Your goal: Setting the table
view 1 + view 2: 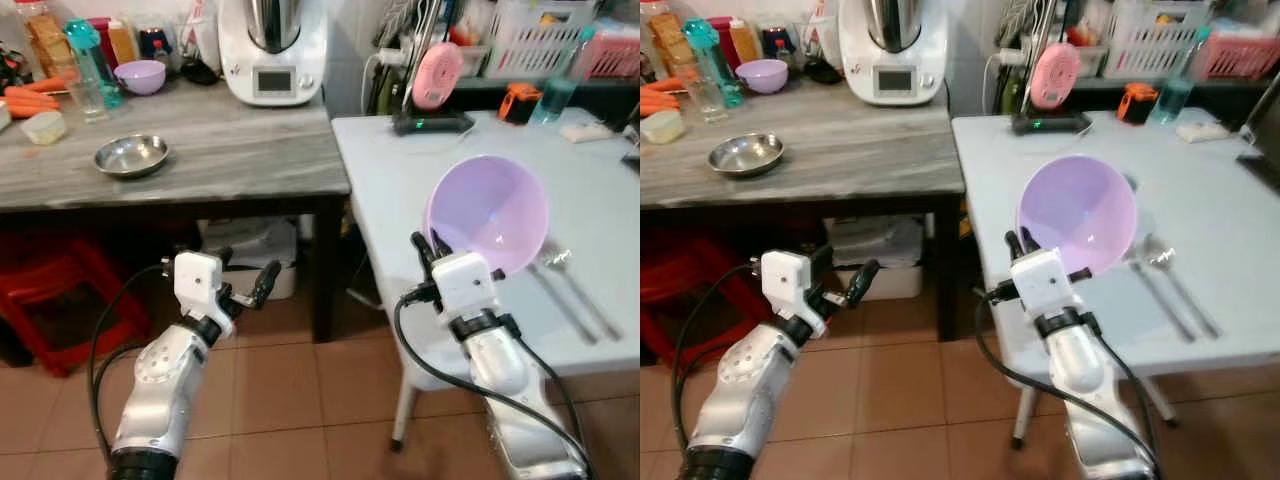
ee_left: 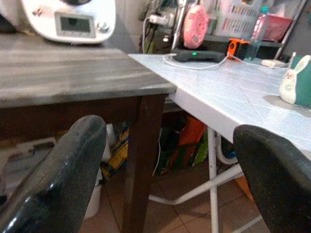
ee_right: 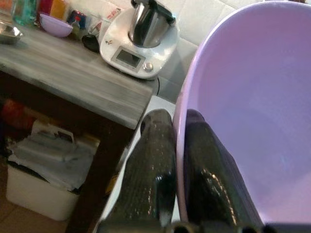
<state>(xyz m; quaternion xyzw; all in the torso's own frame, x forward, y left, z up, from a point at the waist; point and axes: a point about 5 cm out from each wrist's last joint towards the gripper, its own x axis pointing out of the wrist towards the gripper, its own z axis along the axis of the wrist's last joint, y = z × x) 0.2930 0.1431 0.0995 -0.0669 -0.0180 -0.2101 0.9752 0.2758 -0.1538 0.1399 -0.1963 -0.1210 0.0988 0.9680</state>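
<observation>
Tilting above the white table [image 1: 600, 220], the bowl [image 1: 490, 212] hangs by its near rim, pinched between the right gripper's [image 3: 179, 160] two fingers, one inside the wall and one outside. It looks like thin plastic: light, stiff enough, smooth, so a rim pinch should hold, though it could swing or slip if jolted. Just right of the bowl lie a spoon [image 1: 560, 262] and a fork. Left of the bowl, the left gripper [image 1: 248, 290] waits, fingers spread and empty, in front of the wooden table [image 1: 250, 150]. The bowl hides the tabletop behind it.
</observation>
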